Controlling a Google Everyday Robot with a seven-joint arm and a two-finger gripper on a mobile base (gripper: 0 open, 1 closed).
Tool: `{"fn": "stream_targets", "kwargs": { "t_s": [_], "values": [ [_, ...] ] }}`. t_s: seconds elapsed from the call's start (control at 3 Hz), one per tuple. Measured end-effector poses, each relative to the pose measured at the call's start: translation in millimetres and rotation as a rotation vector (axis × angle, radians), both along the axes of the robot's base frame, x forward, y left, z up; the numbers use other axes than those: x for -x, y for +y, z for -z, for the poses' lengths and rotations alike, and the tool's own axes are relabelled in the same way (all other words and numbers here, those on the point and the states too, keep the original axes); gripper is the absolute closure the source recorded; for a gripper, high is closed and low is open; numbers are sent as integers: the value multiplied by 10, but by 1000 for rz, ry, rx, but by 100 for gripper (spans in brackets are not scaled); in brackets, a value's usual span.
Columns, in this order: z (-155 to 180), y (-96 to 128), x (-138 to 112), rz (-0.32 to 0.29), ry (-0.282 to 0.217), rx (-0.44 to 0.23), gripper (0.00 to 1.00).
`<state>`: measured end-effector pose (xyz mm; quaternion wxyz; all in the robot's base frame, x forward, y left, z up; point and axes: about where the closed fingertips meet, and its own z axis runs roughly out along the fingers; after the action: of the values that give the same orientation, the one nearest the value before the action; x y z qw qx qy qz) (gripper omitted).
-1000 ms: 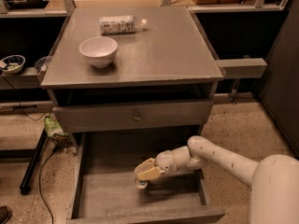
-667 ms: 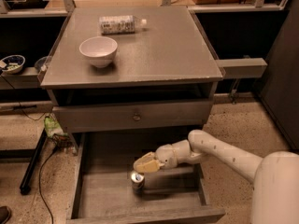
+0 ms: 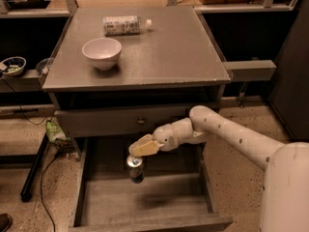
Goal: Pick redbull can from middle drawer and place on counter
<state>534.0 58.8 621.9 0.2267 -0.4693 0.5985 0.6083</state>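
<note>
The redbull can is seen clamped at its top, hanging just below the fingers of the gripper over the middle drawer; a level lift clear of the drawer front is advised.

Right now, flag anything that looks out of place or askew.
The bottle lies on its side near the far edge of the counter. Nothing else stands out: the bowl sits upright, and the gripper is holding the upright can above the open drawer.
</note>
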Motion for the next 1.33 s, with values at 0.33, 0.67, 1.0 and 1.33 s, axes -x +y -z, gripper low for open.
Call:
{"fn": "stream_targets", "kwargs": {
  "t_s": [0.33, 0.67, 1.0, 1.33],
  "values": [
    [-294, 43, -31, -25, 0, 8, 100],
    [-845, 51, -48, -41, -10, 22, 100],
    [-990, -174, 183, 18, -11, 2, 100],
    [-991, -607, 611, 116, 47, 15, 100]
  ]
}}
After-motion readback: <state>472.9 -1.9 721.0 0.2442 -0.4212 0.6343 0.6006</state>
